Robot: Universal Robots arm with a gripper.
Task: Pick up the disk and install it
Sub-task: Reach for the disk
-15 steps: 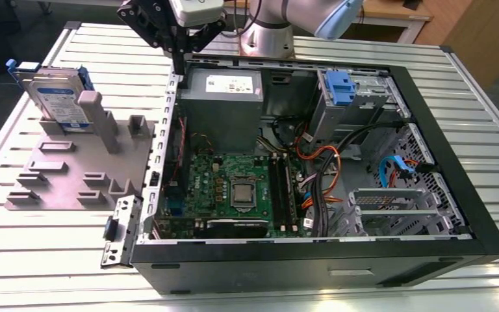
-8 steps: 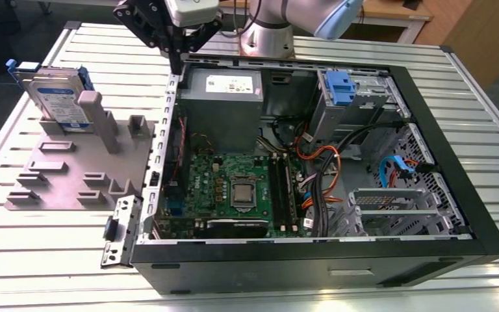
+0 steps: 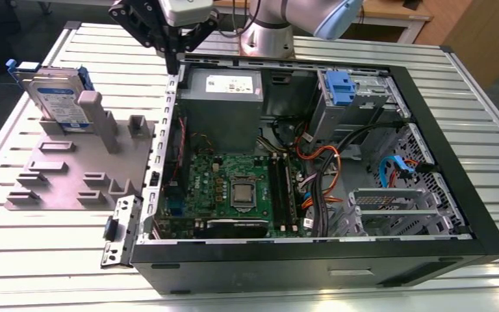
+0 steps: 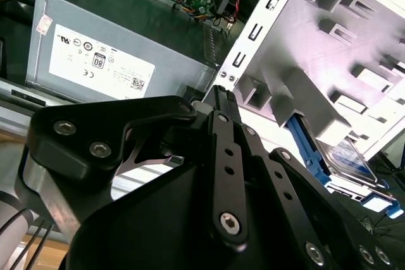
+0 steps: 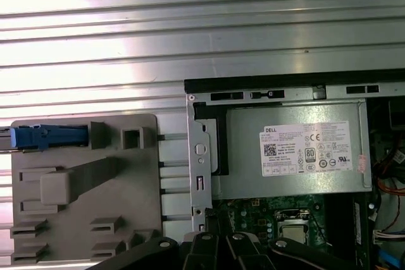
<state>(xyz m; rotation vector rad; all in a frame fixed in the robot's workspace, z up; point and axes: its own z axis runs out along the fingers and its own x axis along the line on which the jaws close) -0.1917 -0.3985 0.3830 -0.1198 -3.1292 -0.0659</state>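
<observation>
The disk [image 3: 55, 97] stands on edge in a slot at the far end of the grey holder [image 3: 67, 172], at the exterior view's left; it is silver with a white-and-blue label and blue rails. The first wrist view looks down on the disk's blue rail [image 5: 48, 137], and in the second wrist view the disk [image 4: 347, 156] leans behind the holder's posts. My gripper [image 3: 173, 66] hangs above the case's back left corner, to the right of the disk and apart from it. Its black fingers [image 4: 221, 102] meet at the tips with nothing between them.
The open black computer case [image 3: 457, 195] fills the middle of the ribbed metal table [image 3: 24, 260]. Inside are a grey power supply box [image 3: 223, 91], a green motherboard [image 3: 232, 188], cables and a drive bay with a blue latch [image 3: 340, 88]. The arm's base [image 3: 267, 39] stands behind the case.
</observation>
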